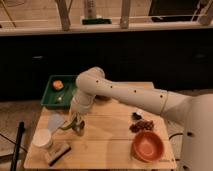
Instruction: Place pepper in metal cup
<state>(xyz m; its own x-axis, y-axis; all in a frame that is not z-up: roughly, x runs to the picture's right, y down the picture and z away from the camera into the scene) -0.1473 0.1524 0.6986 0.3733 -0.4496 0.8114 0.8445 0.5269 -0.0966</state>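
Observation:
My gripper hangs from the white arm over the left part of the wooden table. It is shut on the slim green pepper, which sticks out to the lower left. The metal cup stands right under the gripper, partly hidden by it. The pepper's end is at the cup's rim; I cannot tell whether it is inside.
A whitish translucent plastic sheet or bag lies left of the gripper. A white cylindrical container and a dark block sit at the front left. A green tray holds an orange thing. An orange bowl and dark snacks are at right.

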